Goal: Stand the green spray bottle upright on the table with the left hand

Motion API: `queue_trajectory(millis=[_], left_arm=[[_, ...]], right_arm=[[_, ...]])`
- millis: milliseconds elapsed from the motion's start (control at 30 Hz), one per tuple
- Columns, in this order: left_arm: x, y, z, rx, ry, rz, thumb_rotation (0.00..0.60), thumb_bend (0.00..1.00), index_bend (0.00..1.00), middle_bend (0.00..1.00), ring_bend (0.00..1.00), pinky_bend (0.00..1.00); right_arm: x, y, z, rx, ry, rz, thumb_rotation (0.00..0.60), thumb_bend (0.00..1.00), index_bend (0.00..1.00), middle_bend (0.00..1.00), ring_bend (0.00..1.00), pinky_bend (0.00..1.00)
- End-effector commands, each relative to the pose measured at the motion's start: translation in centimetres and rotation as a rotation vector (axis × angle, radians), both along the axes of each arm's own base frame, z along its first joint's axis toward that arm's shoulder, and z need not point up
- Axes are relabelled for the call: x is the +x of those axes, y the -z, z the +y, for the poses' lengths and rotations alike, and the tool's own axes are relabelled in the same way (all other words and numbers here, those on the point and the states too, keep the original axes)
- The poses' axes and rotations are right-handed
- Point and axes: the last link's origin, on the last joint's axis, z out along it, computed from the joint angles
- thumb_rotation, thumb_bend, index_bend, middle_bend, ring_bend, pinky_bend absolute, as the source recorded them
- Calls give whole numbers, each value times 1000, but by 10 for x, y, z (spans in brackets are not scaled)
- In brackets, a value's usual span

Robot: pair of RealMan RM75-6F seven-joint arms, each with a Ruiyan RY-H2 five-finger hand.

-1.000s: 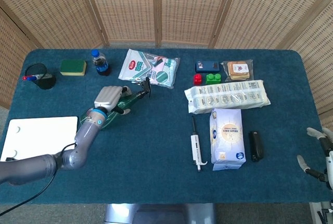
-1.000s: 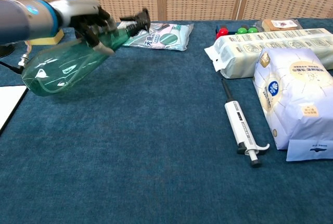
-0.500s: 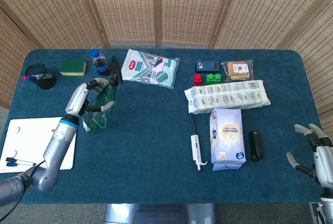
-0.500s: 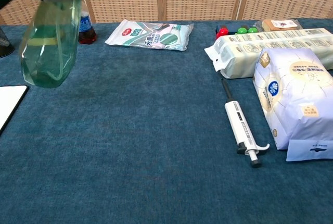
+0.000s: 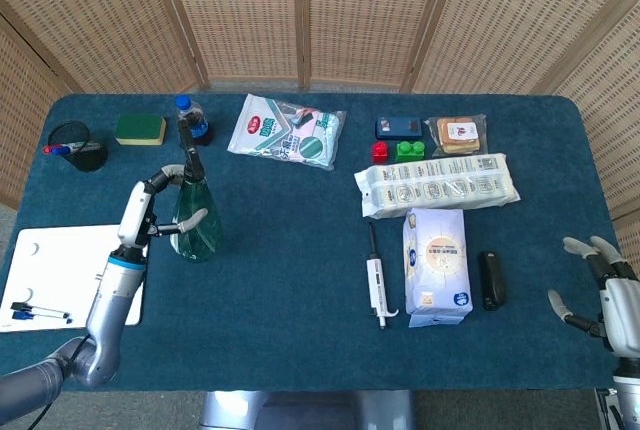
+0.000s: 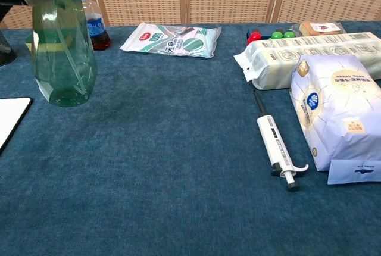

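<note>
Green spray bottle (image 5: pixel 195 220), see-through, held upright above the table (image 5: pixel 300 250), left robot hand (image 5: pixel 150 212) gripping it.

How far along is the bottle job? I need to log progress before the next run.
Nearly done. The green spray bottle is already upright with its base still above the blue table, nozzle up. In hand: the left hand is around its side, a finger against the body, so it is not released. Left: set the bottle down, open the fingers and draw the hand away without tipping it. The right hand hangs open at the table's right edge, uninvolved.
</note>
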Motion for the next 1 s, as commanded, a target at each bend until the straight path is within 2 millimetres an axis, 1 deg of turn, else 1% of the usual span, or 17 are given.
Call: queue_trajectory(millis=[33, 200, 333, 533, 1000], left_arm=[[1, 12, -6, 16, 33, -32, 600, 360, 452, 436, 383, 565], [1, 31, -13, 19, 52, -85, 600, 361, 447, 431, 381, 565], [1, 42, -18, 11, 64, -103, 600, 361, 443, 429, 379, 564], [-1, 54, -26, 38, 98, -95, 600, 361, 440, 424, 379, 572], [-11, 76, -40, 39, 103, -87, 600, 361, 437, 422, 379, 574]], right_arm=[[-1, 0, 0, 0, 3, -1, 600, 348, 193, 297, 126, 215], [-2, -2, 0, -5, 8, -1, 600, 347, 193, 297, 126, 215], [-3, -2, 1, -7, 12, -2, 600, 348, 193, 297, 126, 215], [-4, -2, 1, -5, 14, -4, 600, 348, 192, 297, 126, 214], [-2, -3, 1, -7, 14, -7, 600, 348, 192, 297, 126, 214]])
